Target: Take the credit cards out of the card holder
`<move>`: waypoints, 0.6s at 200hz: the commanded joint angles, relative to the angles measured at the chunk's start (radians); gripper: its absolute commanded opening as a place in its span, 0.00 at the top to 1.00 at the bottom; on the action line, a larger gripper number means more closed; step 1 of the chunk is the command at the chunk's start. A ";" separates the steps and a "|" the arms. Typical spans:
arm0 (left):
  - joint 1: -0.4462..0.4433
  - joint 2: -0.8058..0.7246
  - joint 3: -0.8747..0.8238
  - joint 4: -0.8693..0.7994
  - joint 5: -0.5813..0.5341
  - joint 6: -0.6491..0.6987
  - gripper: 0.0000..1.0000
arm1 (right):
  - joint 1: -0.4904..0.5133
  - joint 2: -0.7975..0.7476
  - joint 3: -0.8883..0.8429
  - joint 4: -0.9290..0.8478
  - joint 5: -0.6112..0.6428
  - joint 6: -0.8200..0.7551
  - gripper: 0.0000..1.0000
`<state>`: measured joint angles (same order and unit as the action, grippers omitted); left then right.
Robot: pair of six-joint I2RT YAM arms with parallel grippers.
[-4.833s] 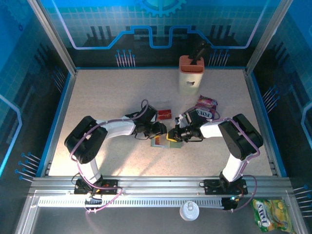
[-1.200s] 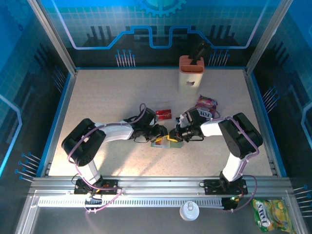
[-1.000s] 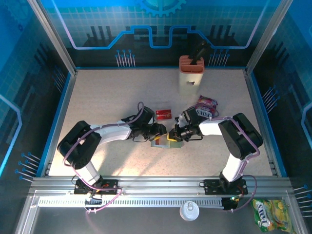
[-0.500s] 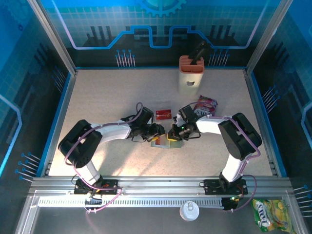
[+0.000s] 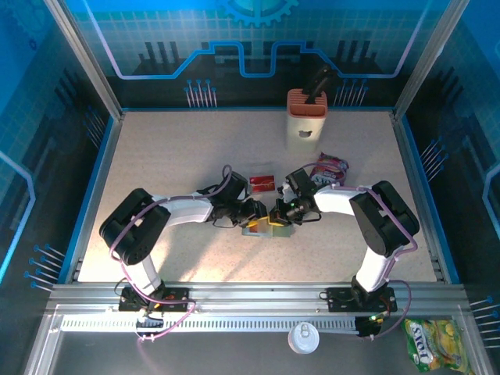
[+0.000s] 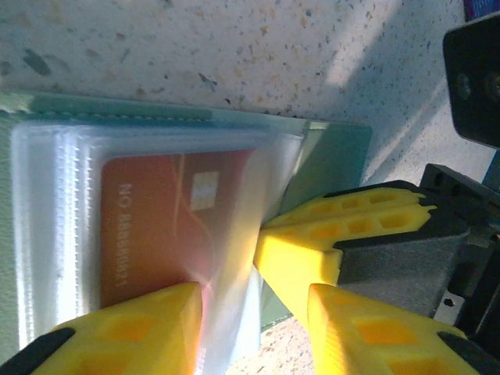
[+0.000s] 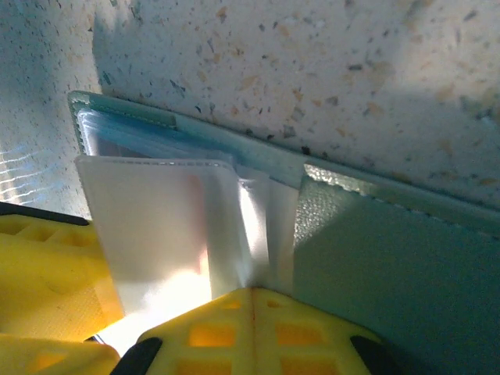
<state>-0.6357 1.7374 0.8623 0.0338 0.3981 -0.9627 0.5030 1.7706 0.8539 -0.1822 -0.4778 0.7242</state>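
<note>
The card holder [image 5: 266, 227] lies open on the table between both grippers, its grey-green panel [image 7: 406, 258] beside a stack of clear sleeves [image 6: 55, 219]. A red-orange credit card [image 6: 160, 226] sits inside a sleeve. Another small red card [image 5: 261, 183] lies on the table just beyond the holder. No blue card can be made out. My left gripper [image 6: 254, 328] [image 5: 255, 216] is open, its fingers either side of the sleeves' clear edge. My right gripper [image 7: 251, 301] [image 5: 276, 216] is shut, its joined tips pressed against the fold of the sleeves [image 7: 258, 226].
A tall orange-and-cream block [image 5: 306, 119] stands at the back. A crinkled purple-red snack packet [image 5: 331, 166] lies right of the right wrist. A yellow-green packet [image 5: 428, 344] and a white lid [image 5: 303, 337] lie in front of the rail.
The right gripper has hardly moved. The left arm's elbow has shifted a little while its gripper stays at the holder. The red card on the table is unmoved.
</note>
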 commanded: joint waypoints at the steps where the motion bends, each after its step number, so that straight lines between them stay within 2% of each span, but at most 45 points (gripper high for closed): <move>1: 0.002 0.005 0.013 0.004 0.033 0.012 0.62 | 0.002 0.025 -0.026 -0.074 0.093 -0.002 0.99; 39: 0.001 -0.001 0.007 0.025 0.038 0.005 0.65 | 0.002 -0.008 -0.041 -0.057 0.085 0.004 0.98; 49: 0.002 -0.004 0.009 0.023 0.038 0.006 0.65 | 0.000 -0.035 -0.044 -0.050 0.080 0.002 0.93; 61: 0.001 -0.004 0.015 0.025 0.041 0.007 0.65 | -0.007 -0.076 -0.044 -0.054 0.082 -0.002 0.83; 72: 0.000 -0.003 0.022 0.033 0.053 0.008 0.64 | -0.021 -0.115 -0.049 -0.054 0.079 0.001 0.79; 120: -0.023 0.008 0.075 0.017 0.063 0.009 0.59 | -0.127 -0.271 -0.076 -0.118 0.078 -0.025 0.77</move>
<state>-0.6422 1.7374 0.8837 0.0547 0.4278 -0.9630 0.4351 1.5681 0.7975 -0.2245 -0.4187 0.7238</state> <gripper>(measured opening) 0.390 0.227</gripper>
